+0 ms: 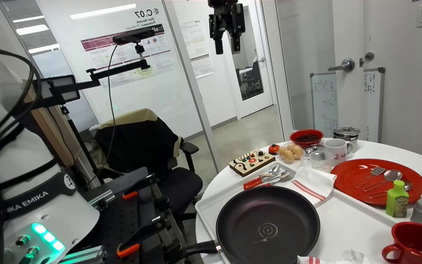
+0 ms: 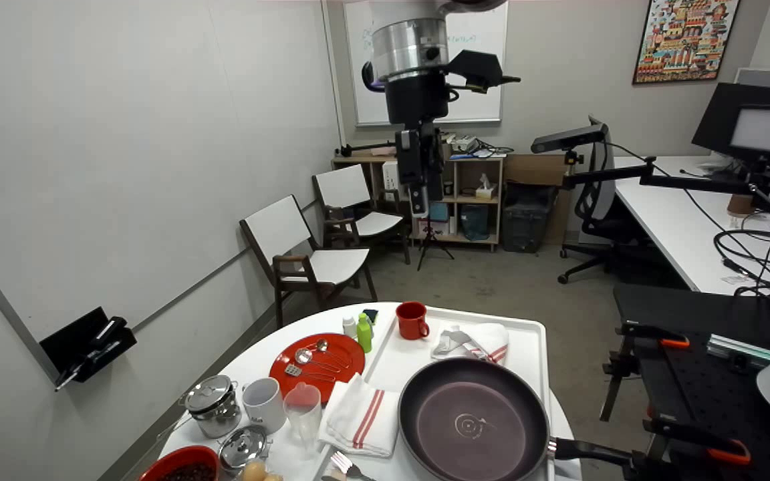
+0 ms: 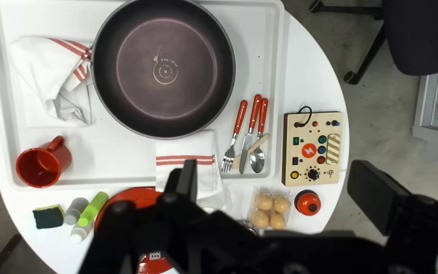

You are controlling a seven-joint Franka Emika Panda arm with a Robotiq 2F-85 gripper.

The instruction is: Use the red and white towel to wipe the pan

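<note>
Jaws hang wide apart, high above tabletop. Pan sits on tray; crumpled towel and folded towel, both red-striped, lie just beside it.

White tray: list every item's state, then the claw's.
Round black frying pan: upright, empty.
Round red mug: upright.
Red-handled metal cutlery: lying flat.
Pale wooden utensil: askew.
Mug-side red-striped white cloth towel: crumpled.
Cutlery-side red-striped white cloth towel: folded.
Black claw: open, empty.
</note>
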